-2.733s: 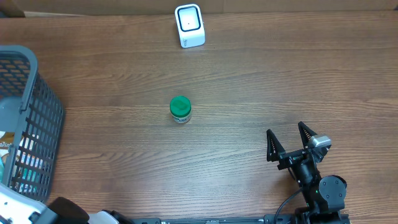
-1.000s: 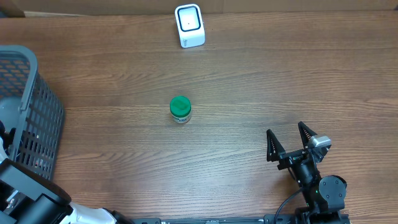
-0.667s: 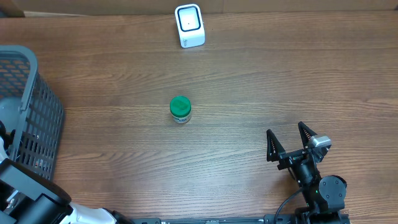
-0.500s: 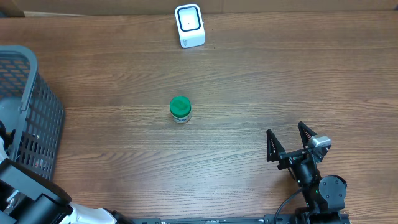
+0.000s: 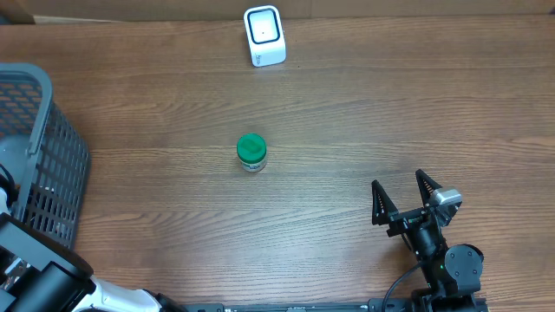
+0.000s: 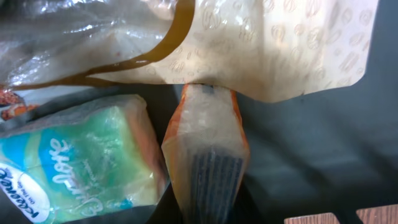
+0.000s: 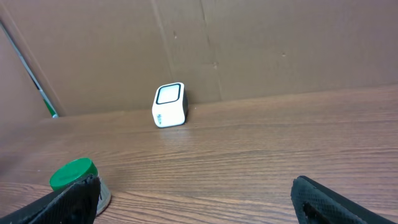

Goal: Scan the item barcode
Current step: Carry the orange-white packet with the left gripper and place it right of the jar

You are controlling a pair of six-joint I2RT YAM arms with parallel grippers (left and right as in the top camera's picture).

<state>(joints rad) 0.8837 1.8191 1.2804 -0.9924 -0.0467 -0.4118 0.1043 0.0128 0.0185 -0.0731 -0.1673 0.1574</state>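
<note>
The left arm (image 5: 39, 282) reaches from the near left corner of the worktop (image 5: 390, 104) into the grey mesh basket (image 5: 52, 165) at the left edge. The overhead view shows only part of the left hand (image 6: 208, 208). In the left wrist view it is pressed together, pinching the lower end of a small packet (image 6: 205, 143) with orange edges and a pale, translucent middle. The packet stands upright inside the basket. Its top edge meets the lower border of a large tan bag (image 6: 280, 50) with a brown curved stripe. A green and blue tissue pack (image 6: 74, 165) lies just beside the packet on the left, touching it or nearly so. The basket floor to the right of the packet is dark grey.

The right hand (image 5: 397, 180) is held still above the near right of the worktop with its fingers spread wide and nothing between them.

The white scanner (image 5: 264, 35) stands at the far edge of the worktop, near the middle. A small jar (image 5: 251, 152) with a green lid stands upright near the centre of the worktop, well apart from the scanner, the basket and both hands.
</note>
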